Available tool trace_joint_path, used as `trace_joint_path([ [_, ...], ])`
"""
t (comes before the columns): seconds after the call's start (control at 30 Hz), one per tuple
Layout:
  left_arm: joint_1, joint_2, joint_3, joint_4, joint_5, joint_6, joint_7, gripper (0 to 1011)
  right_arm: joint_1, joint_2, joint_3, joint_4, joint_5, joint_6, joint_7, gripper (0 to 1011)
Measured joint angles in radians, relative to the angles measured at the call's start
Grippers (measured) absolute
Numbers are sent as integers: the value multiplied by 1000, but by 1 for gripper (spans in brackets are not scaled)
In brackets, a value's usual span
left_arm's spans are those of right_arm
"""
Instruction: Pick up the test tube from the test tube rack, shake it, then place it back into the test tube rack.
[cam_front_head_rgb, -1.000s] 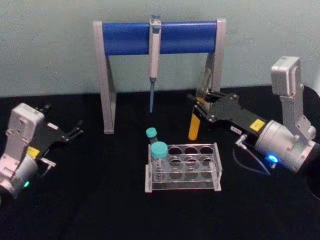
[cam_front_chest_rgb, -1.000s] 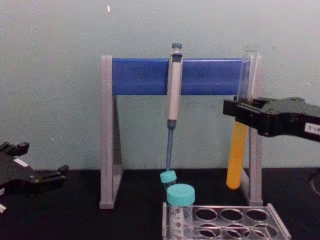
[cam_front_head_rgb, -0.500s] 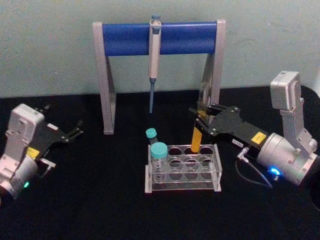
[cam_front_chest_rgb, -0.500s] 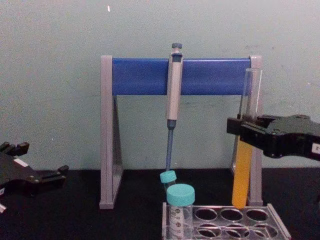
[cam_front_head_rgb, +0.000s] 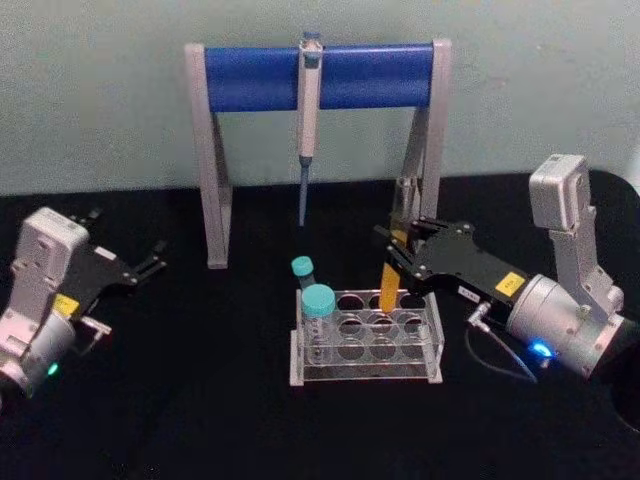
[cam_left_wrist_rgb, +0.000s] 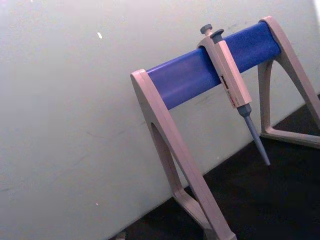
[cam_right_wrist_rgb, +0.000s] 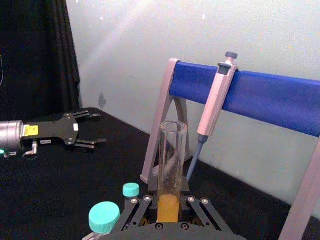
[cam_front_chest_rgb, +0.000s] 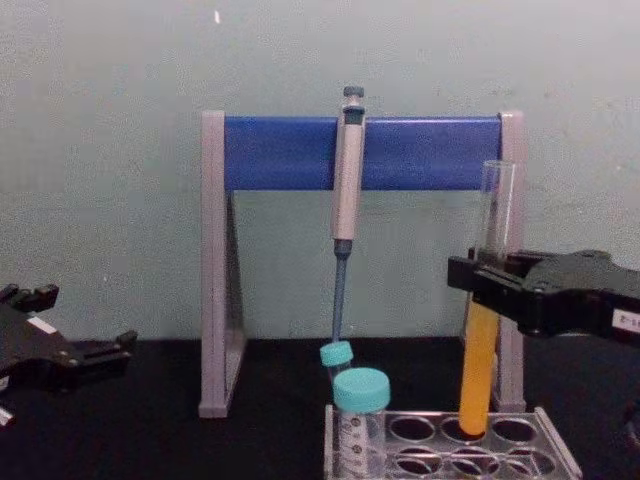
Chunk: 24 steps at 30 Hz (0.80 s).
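So the right gripper (cam_front_head_rgb: 398, 246) is clamped tight on the test tube (cam_front_head_rgb: 388, 286), pinching it about where the orange liquid tops out, and it's holding it over the back row of the test tube rack (cam_front_head_rgb: 366, 372). The tube's round bottom looks like it's right at the mouth of the middle hole back there, maybe just inside; I can't tell how deep. My read is that this is the put-it-back part of the job, with the tube not yet seated. The left gripper (cam_right_wrist_rgb: 100, 128) is parked well off to the rack's left with its fingers spread and nothing in them. What worries me is that from the head view the tube leans a bit instead of standing straight over the rack. If it goes down like that, the glass could catch on the hole's edge. Then it either slides up through the fingers or drags that light clear rack sideways (it doesn't look like it weighs much). There's no cap either, so any jolt could slosh liquid out. Letting go too early would drop it onto the rack's floor, which is bad news for thin glass. The two teal-capped vials (cam_front_head_rgb: 316, 299) at the rack's left end are far enough away to be safe, I think.
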Motion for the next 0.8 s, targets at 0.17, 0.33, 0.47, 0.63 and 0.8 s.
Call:
trace_joint_path([
  [0.17, 0, 0, 0, 0, 0, 0, 0, 1001, 3, -8, -2, 12, -8, -17, 3, 232],
  [0.33, 0, 0, 0, 0, 0, 0, 0, 1001, 4, -14, -4, 24, -19, -31, 5, 232],
  [0.47, 0, 0, 0, 0, 0, 0, 0, 1001, 6, -19, -6, 33, -31, -37, 4, 232],
  [0.63, 0, 0, 0, 0, 0, 0, 0, 1001, 7, -26, -6, 44, -37, -38, 4, 232],
  [0.8, 0, 0, 0, 0, 0, 0, 0, 1001, 6, -35, -7, 63, -39, -39, 5, 232],
])
